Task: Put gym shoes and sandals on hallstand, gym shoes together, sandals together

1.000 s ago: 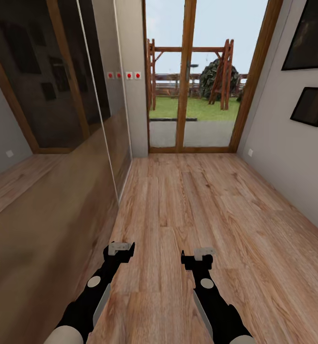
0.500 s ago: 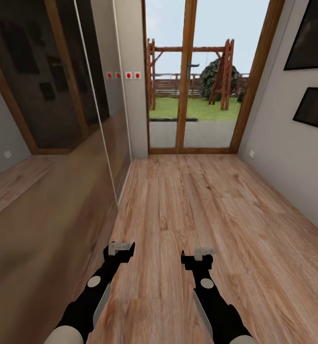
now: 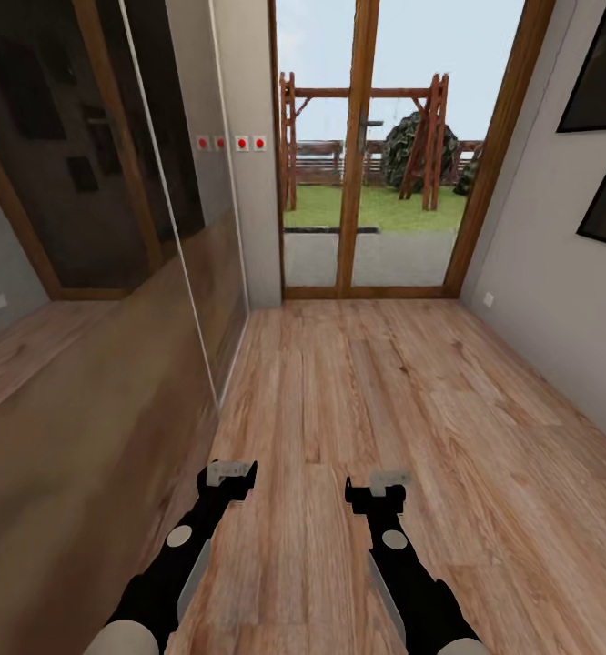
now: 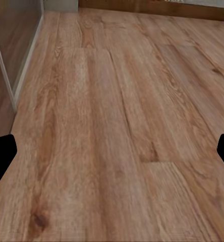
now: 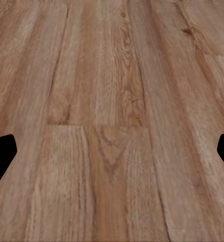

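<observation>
Ahead lies bare floor [image 3: 385, 382] up to the glass door [image 3: 367, 155], no shoes to bear on, both grippers [image 3: 231, 471] [image 3: 387, 482] spread wide, empty.

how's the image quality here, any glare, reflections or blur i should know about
Head view: evenly lit and fairly sharp; the glossy mirrored wall panel reflects the wood floor and dark frames, and the glass door is bright with daylight. Left wrist view: soft, slightly blurred floor grain, dark fingers at the frame edges. Right wrist view: similar softness, no glare, fingers as black shapes.
</observation>
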### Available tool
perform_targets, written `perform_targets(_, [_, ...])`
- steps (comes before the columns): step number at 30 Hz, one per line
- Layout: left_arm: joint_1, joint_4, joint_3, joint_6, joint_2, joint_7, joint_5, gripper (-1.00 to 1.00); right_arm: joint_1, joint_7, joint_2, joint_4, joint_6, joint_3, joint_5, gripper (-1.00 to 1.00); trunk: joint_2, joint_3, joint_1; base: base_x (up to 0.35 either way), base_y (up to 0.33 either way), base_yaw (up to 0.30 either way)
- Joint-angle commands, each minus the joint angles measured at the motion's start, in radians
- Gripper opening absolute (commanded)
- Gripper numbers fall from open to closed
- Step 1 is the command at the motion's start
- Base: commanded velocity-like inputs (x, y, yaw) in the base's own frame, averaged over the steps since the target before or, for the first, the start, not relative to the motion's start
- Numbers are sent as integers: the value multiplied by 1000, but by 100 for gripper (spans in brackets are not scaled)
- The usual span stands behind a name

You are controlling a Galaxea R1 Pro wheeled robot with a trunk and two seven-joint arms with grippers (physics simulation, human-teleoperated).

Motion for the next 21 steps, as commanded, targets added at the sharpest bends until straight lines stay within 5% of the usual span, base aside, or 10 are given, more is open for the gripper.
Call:
perform_targets(1, [-1, 0, 7, -3, -1, -8, -6, 100, 0, -6, 0, 0, 1, 2, 8, 100, 0, -1, 0, 338, 0, 0])
perform_targets(21, [0, 2, 7, -3, -2, -8, -6, 100, 0, -6, 0, 0, 1, 2, 8, 100, 0, -1, 0, 336, -14, 0])
